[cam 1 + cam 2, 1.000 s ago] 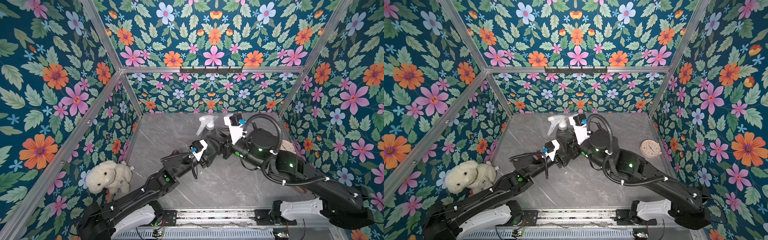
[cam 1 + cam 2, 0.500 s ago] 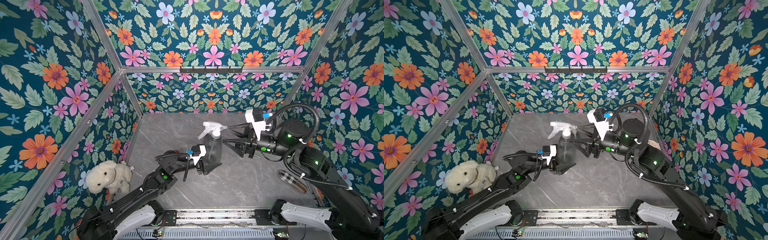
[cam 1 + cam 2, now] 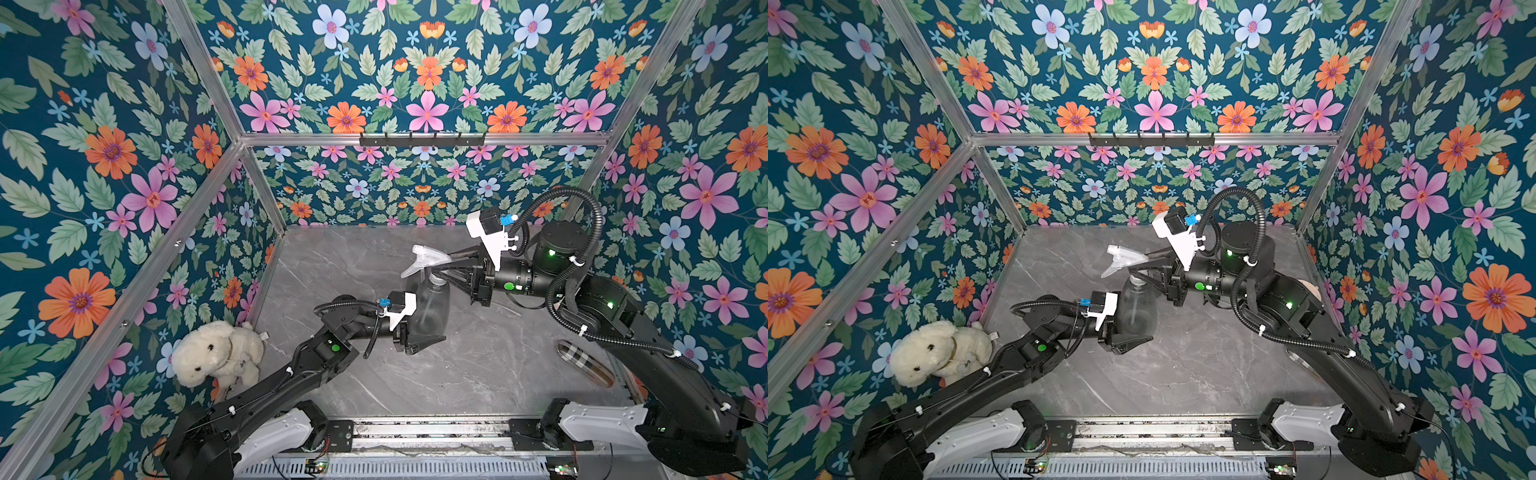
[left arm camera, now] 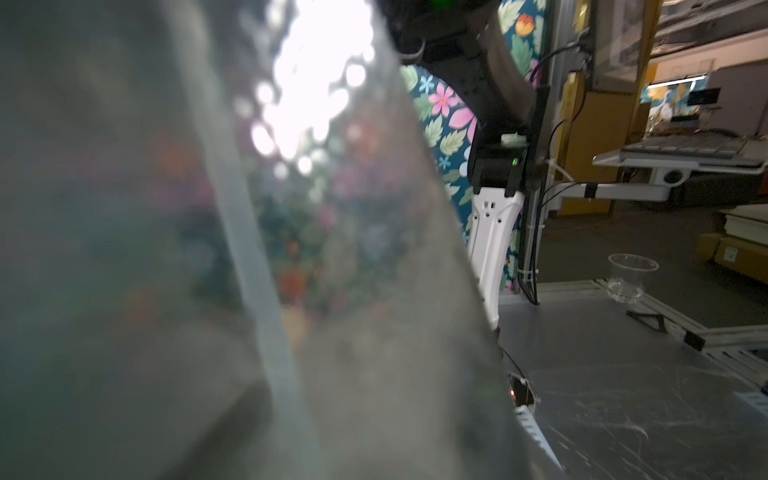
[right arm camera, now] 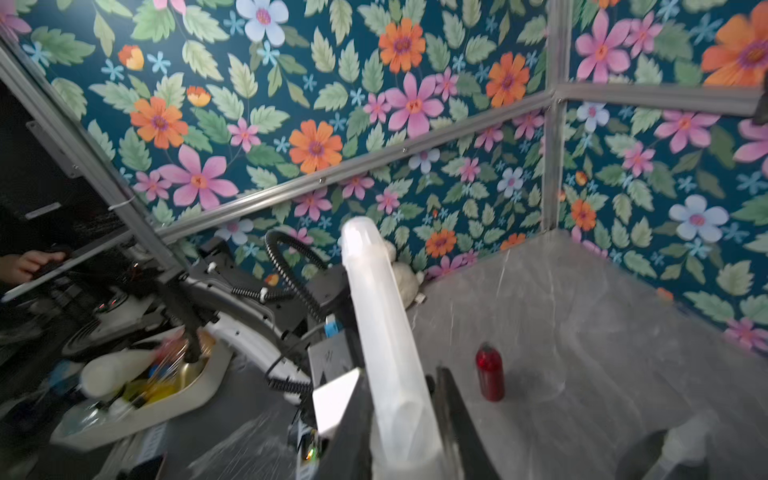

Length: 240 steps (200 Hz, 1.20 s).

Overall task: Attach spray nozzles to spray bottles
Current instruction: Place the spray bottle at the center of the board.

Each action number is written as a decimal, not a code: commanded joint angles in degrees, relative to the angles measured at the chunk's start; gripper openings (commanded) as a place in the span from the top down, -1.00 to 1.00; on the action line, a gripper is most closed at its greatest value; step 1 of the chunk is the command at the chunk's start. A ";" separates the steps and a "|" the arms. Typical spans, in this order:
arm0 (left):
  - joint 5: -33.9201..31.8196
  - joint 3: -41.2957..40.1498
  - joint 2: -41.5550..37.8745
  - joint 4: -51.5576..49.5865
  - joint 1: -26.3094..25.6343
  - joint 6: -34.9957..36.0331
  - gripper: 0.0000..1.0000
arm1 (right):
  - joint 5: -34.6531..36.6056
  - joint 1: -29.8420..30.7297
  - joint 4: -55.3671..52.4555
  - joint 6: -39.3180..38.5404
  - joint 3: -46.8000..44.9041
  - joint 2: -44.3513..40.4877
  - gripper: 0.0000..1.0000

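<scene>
A smoky-grey cone-shaped spray bottle (image 3: 430, 309) (image 3: 1138, 309) stands upright mid-table, and my left gripper (image 3: 428, 332) (image 3: 1133, 334) is shut on its lower body. The bottle (image 4: 166, 291) fills the left wrist view, with a pale dip tube (image 4: 257, 270) inside and the fingers hidden. A whitish trigger spray nozzle (image 3: 428, 259) (image 3: 1123, 259) sits on its neck. My right gripper (image 3: 455, 266) (image 3: 1154, 266) reaches in level from the right, shut on this nozzle (image 5: 386, 353), a dark finger (image 5: 461, 428) on each side. A small red bottle (image 5: 489, 372) stands on the table beyond.
A cream plush dog (image 3: 218, 357) sits against the left wall. A checked oval object (image 3: 586, 361) lies on the table under the right arm. A hook rail (image 3: 422, 139) is on the back wall. A blurred whitish shape (image 5: 681, 449) lies nearby in the right wrist view.
My right gripper, drawn back and open half a second ago, has moved in and shut on the nozzle head. The left gripper has kept its hold on the bottle, shifting slightly forward.
</scene>
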 commanded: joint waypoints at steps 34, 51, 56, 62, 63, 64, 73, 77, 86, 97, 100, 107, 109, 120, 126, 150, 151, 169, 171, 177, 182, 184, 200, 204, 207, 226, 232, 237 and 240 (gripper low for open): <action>-20.14 -0.02 -0.06 0.94 -0.23 0.88 1.00 | 22.43 10.10 -1.17 3.05 -4.51 1.28 0.99; -26.32 -0.64 -0.37 1.89 -0.91 2.02 1.00 | 31.08 13.00 -1.30 5.04 -5.73 2.29 1.00; -27.92 -0.63 -0.36 2.01 -1.37 2.66 1.00 | 33.41 13.53 -1.91 6.19 -5.81 2.92 1.00; -30.66 -0.42 -0.31 1.65 -2.25 3.57 1.00 | 35.18 13.94 -2.48 7.27 -5.92 3.61 1.00; -31.07 -0.39 -0.29 1.57 -2.34 3.75 1.00 | 35.40 14.00 -2.46 7.27 -6.12 3.77 1.00; -31.45 -0.38 -0.28 1.44 -2.56 3.92 1.00 | 35.60 14.03 -2.36 7.42 -6.19 3.85 1.00; -35.22 0.19 0.13 0.46 -4.30 6.00 1.00 | 37.63 14.86 -1.22 8.34 -7.41 4.40 1.00; -37.42 0.44 0.48 0.06 -5.20 6.87 1.00 | 38.21 15.10 -0.85 8.74 -7.95 4.62 1.00; -42.37 0.95 1.16 -0.65 -7.20 8.72 1.00 | 39.58 15.88 -0.16 9.55 -8.59 5.22 1.00; -46.58 1.45 2.03 -0.99 -8.92 10.56 1.00 | 41.52 16.96 1.29 9.64 -9.53 5.85 1.00; -47.20 1.59 2.23 -1.19 -9.17 10.77 1.00 | 41.52 17.04 1.64 9.68 -9.69 5.94 1.00; -47.77 1.65 2.52 -1.53 -9.37 10.86 1.00 | 41.05 17.11 2.37 9.37 -9.77 6.04 1.00; -47.57 1.61 2.53 -1.53 -9.37 10.86 1.00 | 40.89 17.09 2.46 9.25 -9.77 6.04 1.00; -47.13 0.80 1.90 -1.06 -9.37 10.53 1.00 | 40.55 17.06 2.94 7.95 -9.42 5.59 1.00; -47.12 0.32 1.54 -0.48 -9.29 10.29 1.00 | 40.01 17.00 3.53 6.97 -9.35 5.09 1.00; -47.37 -0.78 0.05 -0.36 -9.28 10.38 0.27 | 37.91 16.13 4.50 5.22 -9.26 3.35 1.00; -47.42 -0.79 0.06 -0.40 -9.28 10.36 0.22 | 37.82 16.06 4.50 5.30 -9.29 3.29 1.00; -47.30 -0.98 -0.11 -0.48 -9.28 10.14 -0.38 | 36.15 14.65 5.50 6.35 -10.42 2.54 1.00; -47.34 -1.02 -0.08 -0.45 -9.28 10.05 -0.42 | 36.15 14.54 5.61 6.56 -10.68 2.47 1.00; -47.47 -1.04 -0.04 -0.48 -9.28 9.88 -0.59 | 35.91 14.26 5.88 6.84 -11.12 2.28 1.00; -47.52 -0.98 -0.01 -0.51 -9.28 9.85 -0.69 | 35.62 14.01 6.10 7.02 -11.49 2.11 1.00; -47.55 -0.98 0.10 -0.46 -9.28 9.89 -0.72 | 35.42 13.94 6.20 7.06 -11.65 2.10 1.00; -48.22 -1.07 0.34 -0.07 -9.27 9.46 -0.99 | 35.66 13.87 7.27 7.39 -12.95 1.50 1.00; -48.37 -1.14 0.39 0.09 -9.28 9.39 -0.99 | 35.74 13.84 7.48 7.35 -13.25 1.35 1.00; -48.51 -1.20 0.36 0.23 -9.28 9.30 -0.99 | 35.87 13.88 7.70 7.33 -13.51 1.23 1.00; -49.19 -1.70 0.24 1.18 -9.28 8.78 -0.99 | 36.71 13.81 7.94 7.02 -14.53 0.35 1.00; -49.62 -1.84 0.11 1.44 -9.28 8.52 -0.99 | 37.20 13.74 8.17 6.85 -14.91 -0.11 1.00; -50.20 -1.94 0.01 1.44 -9.28 8.41 -0.99 | 37.63 13.58 8.26 6.65 -15.27 -0.35 1.00; -50.40 -2.02 0.01 1.41 -9.28 8.41 -0.99 | 37.72 13.42 8.29 6.61 -15.56 -0.59 1.00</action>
